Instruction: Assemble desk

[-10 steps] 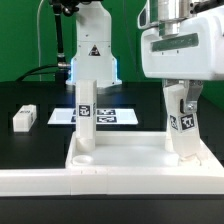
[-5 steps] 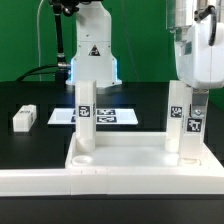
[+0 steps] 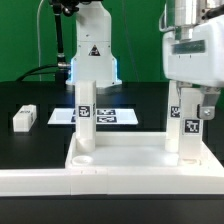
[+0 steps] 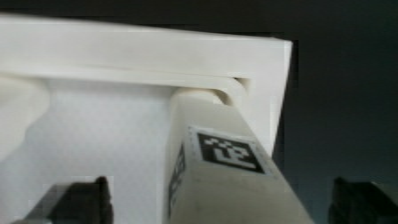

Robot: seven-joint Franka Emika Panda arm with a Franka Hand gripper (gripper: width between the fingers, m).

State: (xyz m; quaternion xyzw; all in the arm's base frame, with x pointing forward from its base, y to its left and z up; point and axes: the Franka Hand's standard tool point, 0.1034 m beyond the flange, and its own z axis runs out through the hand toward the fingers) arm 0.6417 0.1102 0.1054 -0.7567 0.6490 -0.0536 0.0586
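Tool (image 3: 190, 108) spread, straddling without pinching the leg (image 3: 186, 135) on the exterior view's right. Tilted a second ago, upright now in a corner socket of the flat top (image 3: 120, 160). Other leg (image 3: 85, 120) unmoved.

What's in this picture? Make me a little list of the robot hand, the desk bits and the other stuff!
two-finger gripper: open, fingers either side of second leg's top
desk top: wide white plastic slab, raised rim, flat on black table
first leg: white square tagged post, upright in socket, exterior view's left
second leg: same kind, upright, exterior view's right
loose white block: lying apart, exterior view's far left
marker board: behind the desk
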